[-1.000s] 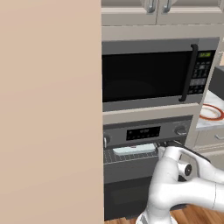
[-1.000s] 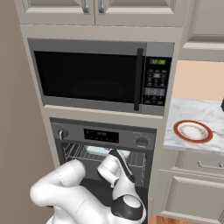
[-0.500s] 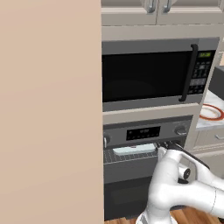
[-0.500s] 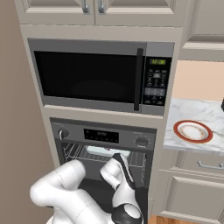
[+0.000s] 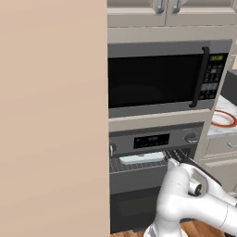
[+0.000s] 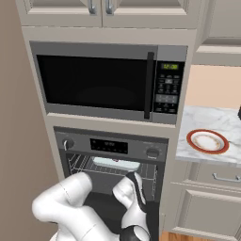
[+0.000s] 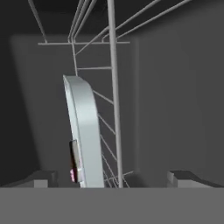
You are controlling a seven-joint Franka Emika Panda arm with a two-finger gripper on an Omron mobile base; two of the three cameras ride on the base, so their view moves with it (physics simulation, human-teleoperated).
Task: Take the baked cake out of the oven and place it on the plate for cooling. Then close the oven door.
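Jaws spread wide, nothing between them; gripper (image 7: 113, 177) pushed into the oven (image 6: 113, 148) cavity, its two dark fingertips (image 7: 41, 178) low at either side of the hand view. Rolled on its side, so the wire rack (image 7: 114, 100) runs up the frame like a ladder. Just ahead of the jaws, on that rack, a pale rectangular tray (image 7: 83, 131) seen edge-on. Against the tray's near side, a small brown sliver with a pinkish-white fleck (image 7: 73, 162), probably the baked cake, though too little of it is visible to be sure. Not touched by either fingertip.

From the base cameras: white arm (image 6: 75, 207) bent low in front of the oven, wrist aimed at the open cavity below the control panel with its display and knobs. Tray (image 5: 141, 158) lying on the rack (image 5: 139, 163), left of the wrist in the left base view. Oven door (image 5: 134, 203) dropped open below the cavity, mostly behind the arm. Microwave (image 6: 106, 82) directly above the oven. Plate (image 6: 207, 141), white with a red-orange rim, on the marble surface (image 6: 212, 124) to the right of the oven, well apart from it.
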